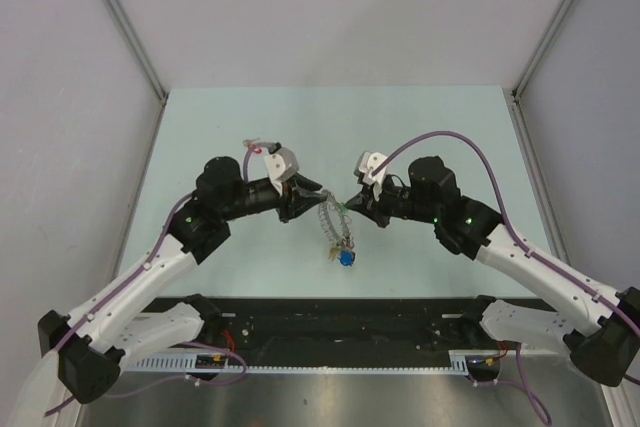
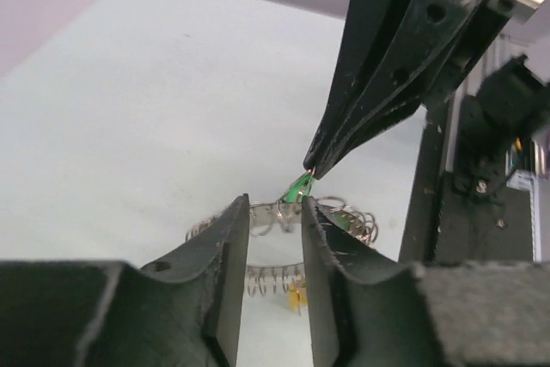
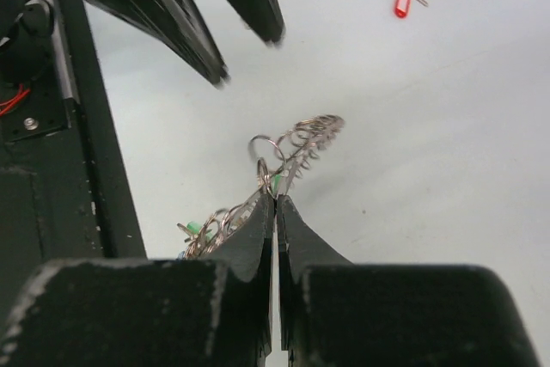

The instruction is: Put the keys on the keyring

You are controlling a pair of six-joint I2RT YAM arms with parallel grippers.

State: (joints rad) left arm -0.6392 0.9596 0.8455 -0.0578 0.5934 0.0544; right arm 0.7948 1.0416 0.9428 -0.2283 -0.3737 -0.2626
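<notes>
right jaws: pressed together, with the tag of the green key (image 2: 301, 186) pinched at their very tips.
left jaws: spread, with nothing held between them; the tips are turned toward the right jaws.
keyring (image 1: 329, 220) place: just below and between the two sets of tips, seen against the desk (image 1: 430, 127); whether its pinched end is lifted cannot be told.
key to ring: the green key is seen touching or just beside the coil at the end nearest the right jaws; whether it is threaded on cannot be told.
deciding relation: the coil is seen just ahead of the left tips and crosswise to their gap, so a short reach and closing is judged enough to steady it.
nearer arm: the right jaws are at the ring; the left jaws are a little apart from it.
keyring long axis: run from between the tips, ending in the cluster of tagged keys (image 1: 345, 255).
green key axis: slanted downward from the right tips, with the free end pointed toward the left jaws' gap.
red key (image 3: 402, 2): laid flat on the desk, well beyond the left jaws and touched by neither arm.
</notes>
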